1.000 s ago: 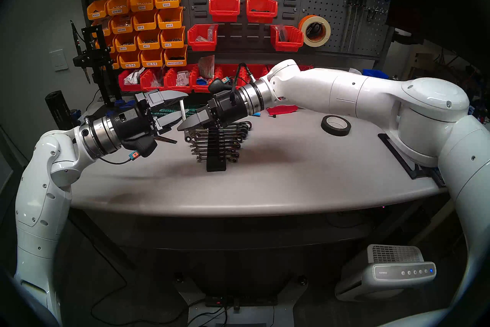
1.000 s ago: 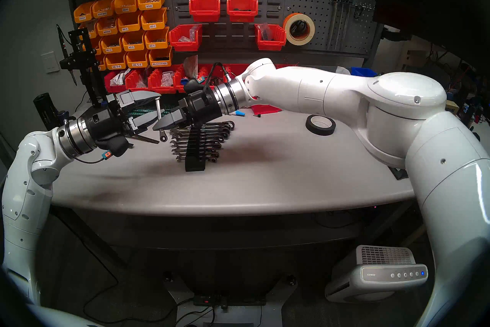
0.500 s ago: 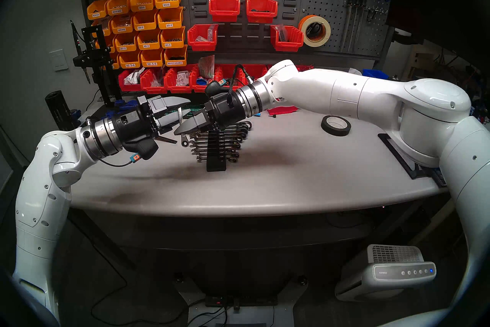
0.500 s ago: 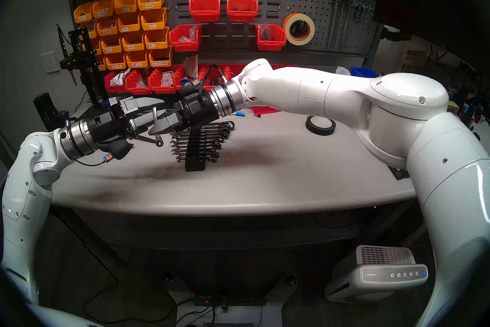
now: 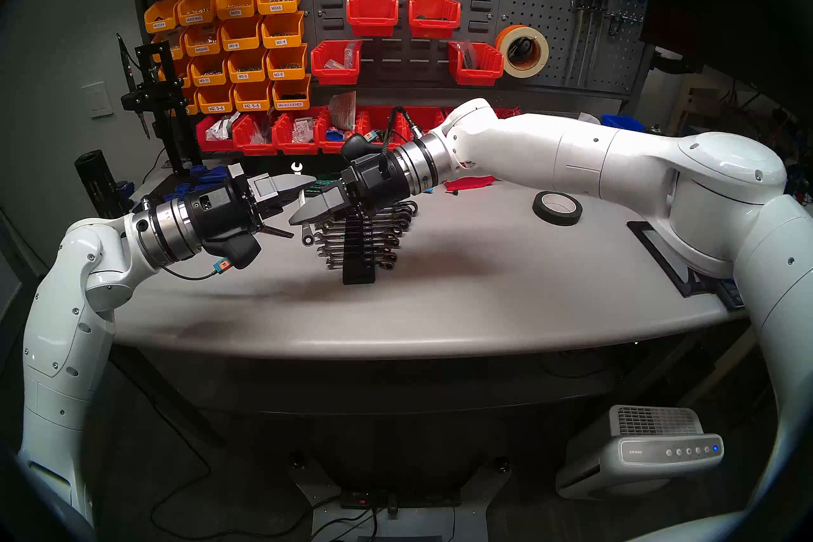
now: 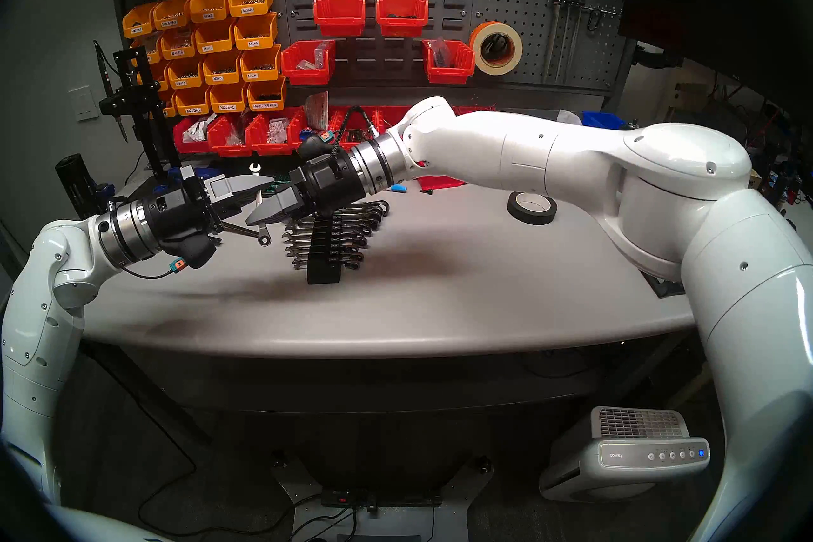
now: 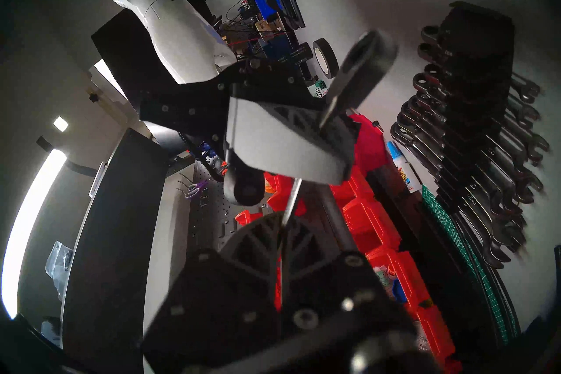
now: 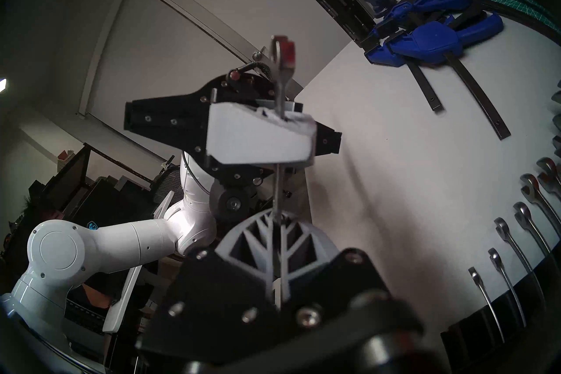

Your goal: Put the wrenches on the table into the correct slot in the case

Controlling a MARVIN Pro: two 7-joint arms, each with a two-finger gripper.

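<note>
One wrench clamped by both grippers above the table

The upright wrench is clenched by the left gripper and right gripper, at ten o'clock from the case on the table.

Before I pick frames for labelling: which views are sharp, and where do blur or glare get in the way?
Both head views are sharp, with fisheye bending and a dark rim; the table shows soft shadows. Left wrist view: its own left gripper and the racked wrenches are smeared, and a ceiling light is blown out. Right wrist view: the held wrench is crisp, the bottom edge blurred.
</note>
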